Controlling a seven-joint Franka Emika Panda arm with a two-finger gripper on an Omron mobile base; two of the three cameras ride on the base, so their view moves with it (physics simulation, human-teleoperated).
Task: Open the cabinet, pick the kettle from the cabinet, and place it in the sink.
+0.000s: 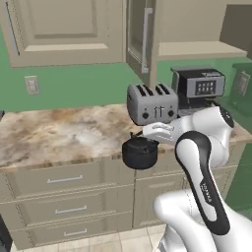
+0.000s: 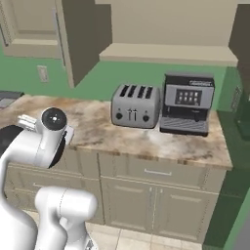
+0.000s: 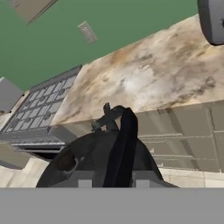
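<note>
I note the cabinet (image 1: 142, 34) stands open above the marble counter (image 1: 59, 133), its door edge and bar handle turned toward me. The toaster (image 1: 151, 102) and coffee machine (image 1: 198, 86) sit at the counter's right. In the hand view the stove (image 3: 37, 107) lies beyond the counter's far end, its ribbed rack visible. The kettle (image 1: 140, 152) hangs off the counter's front edge, level with the top drawers, carried by the gripper (image 1: 146, 132), which is clenched on the arched handle. My concern: the grip is on the handle alone, so the body could swing during the traverse, clip the counter lip, or slip free short of the basin.
</note>
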